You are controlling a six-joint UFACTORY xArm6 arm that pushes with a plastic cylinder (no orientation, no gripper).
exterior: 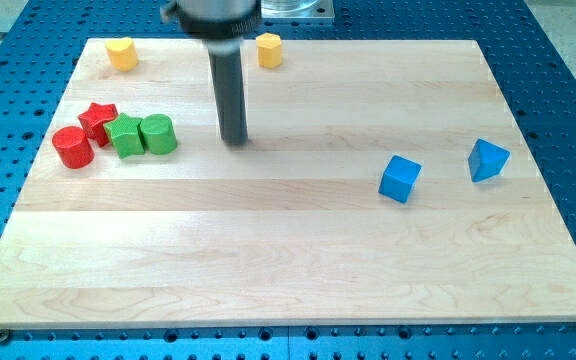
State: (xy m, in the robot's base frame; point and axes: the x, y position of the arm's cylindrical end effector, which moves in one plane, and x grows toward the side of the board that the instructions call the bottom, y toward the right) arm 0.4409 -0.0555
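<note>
Tip (234, 141) sits on bare wooden board (268, 250), touching nothing; plain rod, nothing to spread or pinch. Nearest, toward the view's left: green cylinder (158, 134), then green star (125, 135), red star (98, 121), red cylinder (72, 147), clustered. Above it: 2 yellow blocks (121, 53) (269, 49). Far right: blue cube (400, 178), blue wedge-like block (487, 159). Count: 2 each colour.

— What can't you make out from here?

— The rod (233, 90) runs up into a blurred grey mount (211, 15), cut off by the view's top.

— Anything else?

— Left of the rod, the red star (97, 118) is partly hidden behind the red cylinder (72, 147) and possibly touches the green star (124, 133).
</note>
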